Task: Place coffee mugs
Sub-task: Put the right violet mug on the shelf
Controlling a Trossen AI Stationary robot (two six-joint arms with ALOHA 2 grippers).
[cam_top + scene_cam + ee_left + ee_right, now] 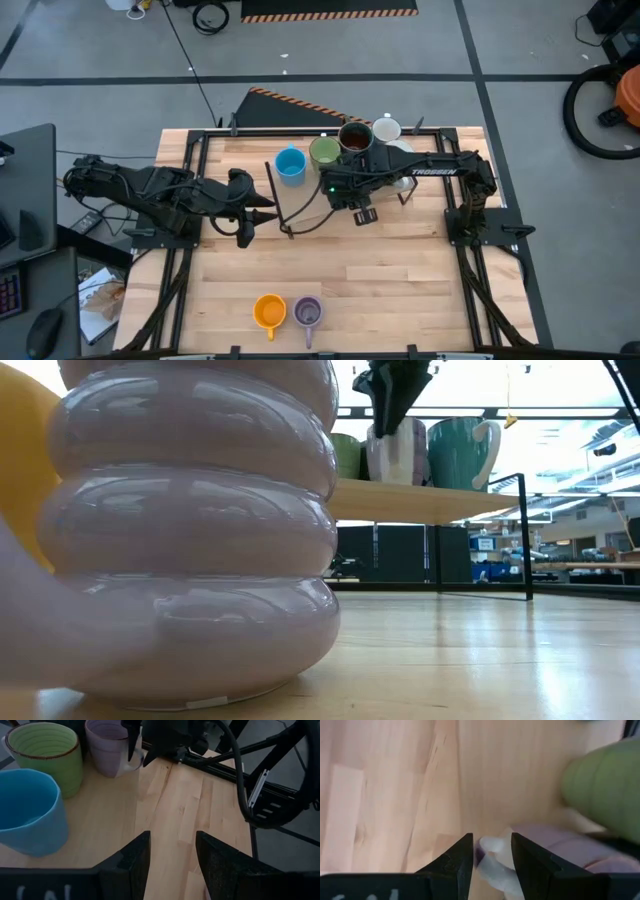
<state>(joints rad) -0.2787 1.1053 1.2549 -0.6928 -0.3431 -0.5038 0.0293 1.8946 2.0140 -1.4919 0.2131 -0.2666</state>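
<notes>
A pale purple mug [106, 746] stands among the mugs toward the table's far edge, beside the green mug [323, 152] and the blue mug [290, 165]. My right gripper [345, 190] reaches down onto it, part open; the arm hides the mug in the high view. The dark brown mug [354, 137] and a white mug [387, 129] stand farther back. An orange mug [270, 312] and a second, ribbed purple mug [307, 312] stand at the near edge. My left gripper [172, 855] is open over bare wood, left of the blue mug. My right gripper has a pale part at the purple mug's side [491, 851] between its two fingers; it seems to be the handle. The fingers come from above, pointing down [393, 410]. The mug stands upright on the wood, next to the green mug [605, 785].
A black frame [445, 215] borders the wooden top on both sides and at the far edge. A dark cable [300, 218] hangs in a loop from the right arm, above the wood. The middle of the table [350, 265] is bare wood. A desk with a keyboard stands to the left.
</notes>
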